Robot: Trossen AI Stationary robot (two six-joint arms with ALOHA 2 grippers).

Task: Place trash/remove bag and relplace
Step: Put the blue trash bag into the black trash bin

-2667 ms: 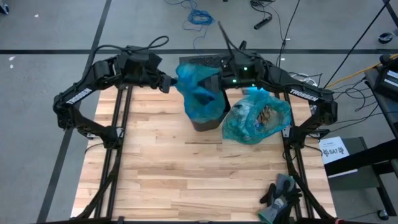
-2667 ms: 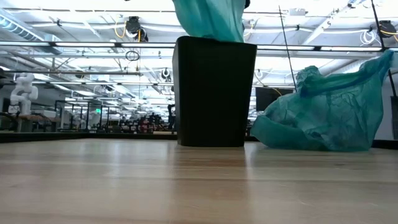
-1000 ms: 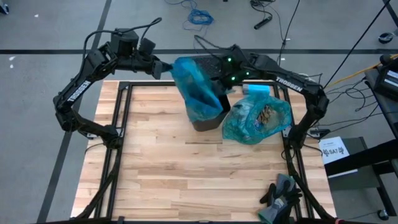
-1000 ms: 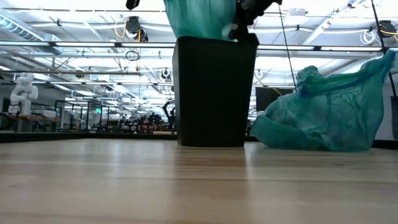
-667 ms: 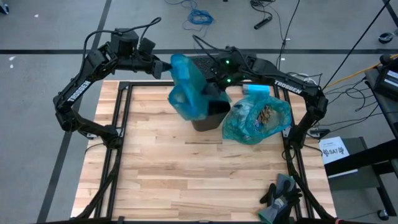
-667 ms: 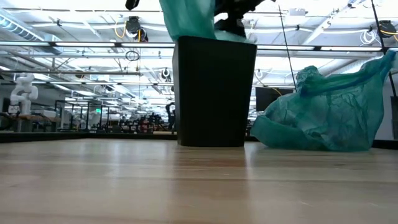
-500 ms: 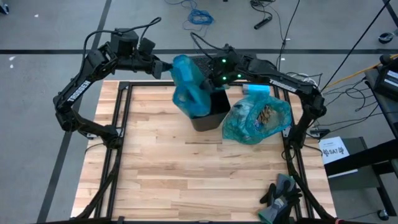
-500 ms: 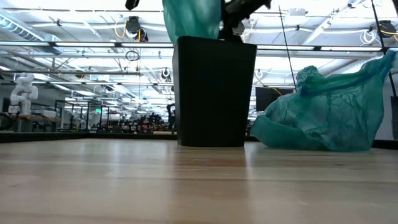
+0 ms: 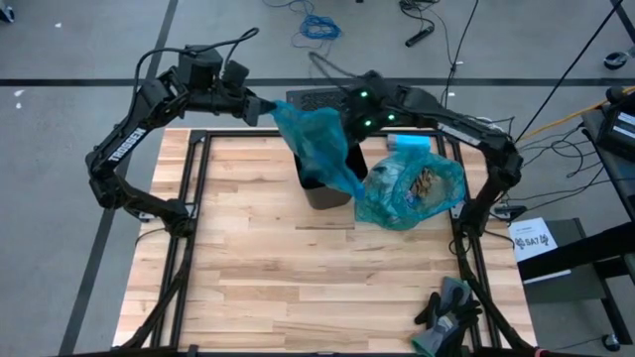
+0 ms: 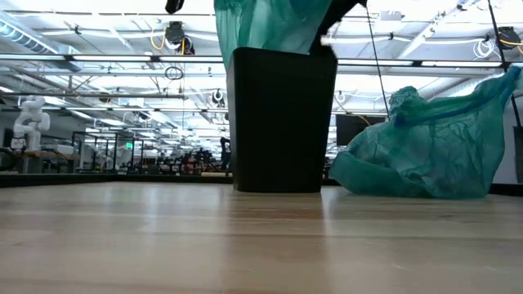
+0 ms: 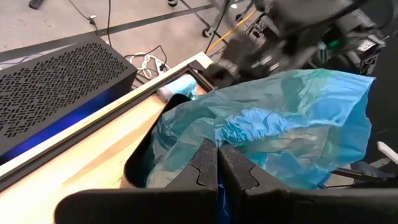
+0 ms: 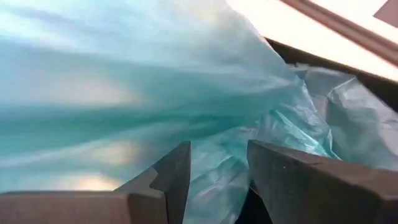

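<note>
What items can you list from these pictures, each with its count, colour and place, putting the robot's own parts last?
Bin: one, black, far middle of the table.
New bag: one, teal, draped over the bin's mouth.
Full bag: one, teal, trash inside, right of the bin.
Gloves: dark pair, near right corner.
Left gripper: jaws shut on the new bag.
Right gripper: jaws open around the bag's film at the bin's rim.

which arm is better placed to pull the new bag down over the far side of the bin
Right, likely. The right pincer sits open at the black bin's far rim with the new blue bag between its fingers. The left pincer is shut on the bag's corner, off to the bin's left, holding it up.
</note>
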